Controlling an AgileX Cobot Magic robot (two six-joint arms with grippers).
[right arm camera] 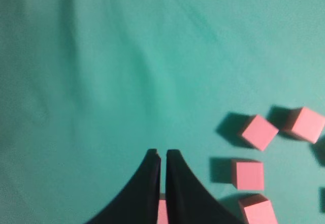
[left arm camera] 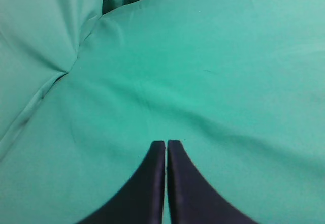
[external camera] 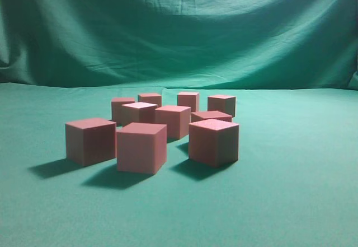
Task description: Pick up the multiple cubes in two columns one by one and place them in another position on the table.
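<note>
I see ten pink cubes [external camera: 141, 147] clustered loosely mid-table [external camera: 291, 202] on the green cloth, none in either arm's grip. My left claw [left arm camera: 166, 148] hangs over bare cloth, fingers pressed together and empty; my right claw [right arm camera: 162, 155] is likewise closed on nothing, with several cubes just beside it on its right. They look like light foam blocks, probably soft with matte faces, so I'd pinch each one across two opposite flat sides, squarely, without squeezing hard.
</note>
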